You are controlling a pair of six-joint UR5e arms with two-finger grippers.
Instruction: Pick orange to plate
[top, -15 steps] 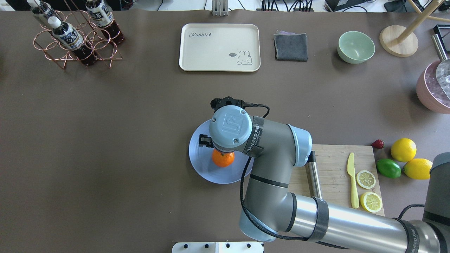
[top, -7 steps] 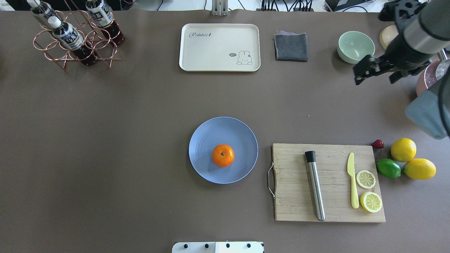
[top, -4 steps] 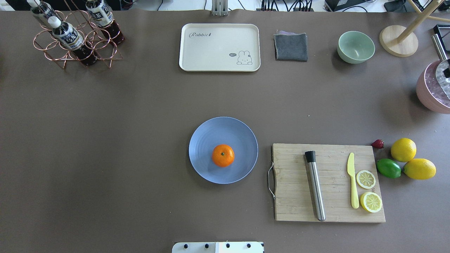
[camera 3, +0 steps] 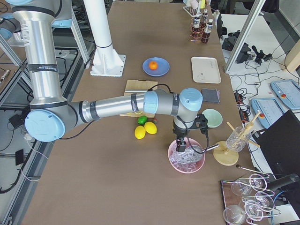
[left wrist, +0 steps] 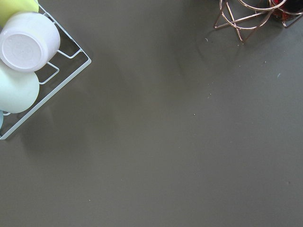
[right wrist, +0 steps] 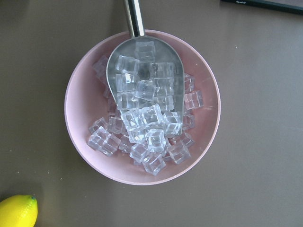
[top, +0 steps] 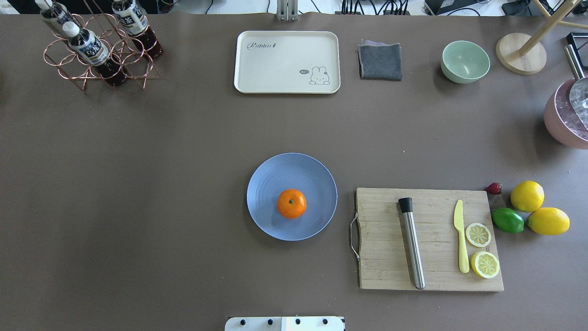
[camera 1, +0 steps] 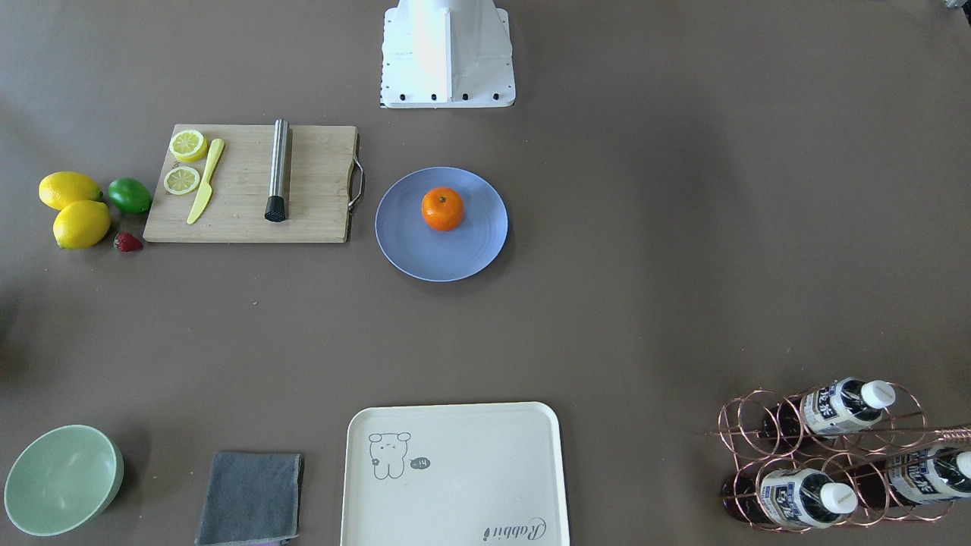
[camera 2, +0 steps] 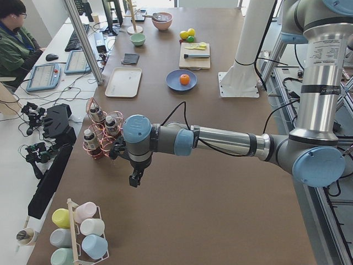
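The orange (top: 291, 203) rests on the light-blue plate (top: 275, 174) at the table's middle, stem dot up, with nothing touching it. The front-facing view shows the same orange (camera 1: 442, 208) on the plate (camera 1: 455, 258). Neither arm shows in those two views. My left gripper (camera 2: 133, 181) hangs over bare table near the bottle rack, far from the plate, and I cannot tell its state. My right gripper (camera 3: 181, 146) hovers above the pink bowl of ice; whether it is open or shut I cannot tell. No fingers appear in either wrist view.
Right of the plate lies a wooden cutting board (top: 386, 239) with a steel rod, yellow knife and lemon slices. Two lemons (top: 527, 196) and a lime (top: 507, 220) lie beyond it. A cream tray (top: 287, 62), grey cloth, mint bowl (top: 465, 61), bottle rack (top: 98, 46) and ice bowl (right wrist: 142, 106) line the edges.
The right arm, earlier above the plate with its gripper at the orange, swung away to the far right and left the overhead view. The orange stayed on the plate.
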